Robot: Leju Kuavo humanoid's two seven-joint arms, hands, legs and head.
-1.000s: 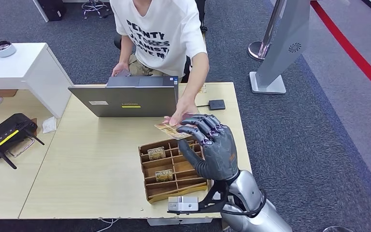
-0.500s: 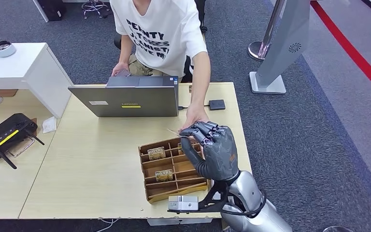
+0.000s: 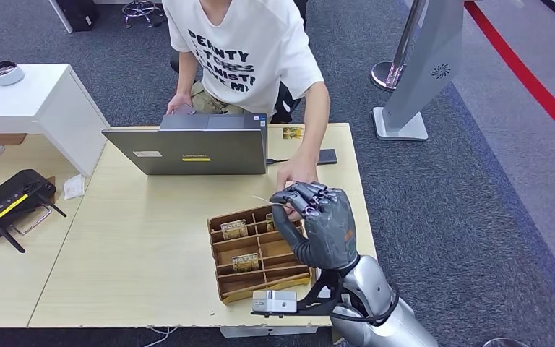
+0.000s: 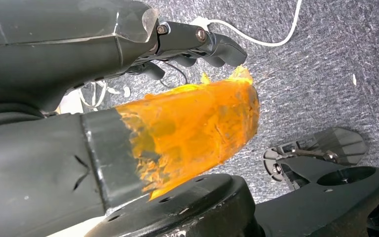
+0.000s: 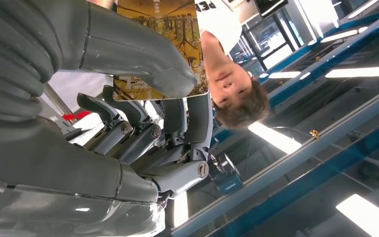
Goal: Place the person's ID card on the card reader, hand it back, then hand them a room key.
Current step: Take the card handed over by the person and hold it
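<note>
My right hand (image 3: 318, 220) is raised over the wooden card organiser (image 3: 225, 290) and pinches a gold-printed room key card (image 3: 263, 198), which looks edge-on from the head. Seen from the right wrist, the card (image 5: 184, 29) is flat, with my thumb (image 5: 143, 59) pressed across it and the darker fingers behind. The person's hand (image 3: 296, 173) is right at my fingertips; I cannot tell if it touches the card. An ID card (image 3: 293, 132) lies at the table's far edge. The black card reader (image 3: 328, 156) is partly behind the person's forearm. My left hand (image 4: 202, 42) hangs over the carpet, holding nothing.
The organiser holds a few more key cards (image 3: 234, 229). An open laptop (image 3: 188, 150) stands between the person and the organiser. My right wrist camera shows over the table's near edge. A black remote controller lies on the left desk.
The card turned from lying flat to edge-on in my right hand. The person's hand moved from the card's left end to just behind my fingertips, and the person's arm shifted right.
</note>
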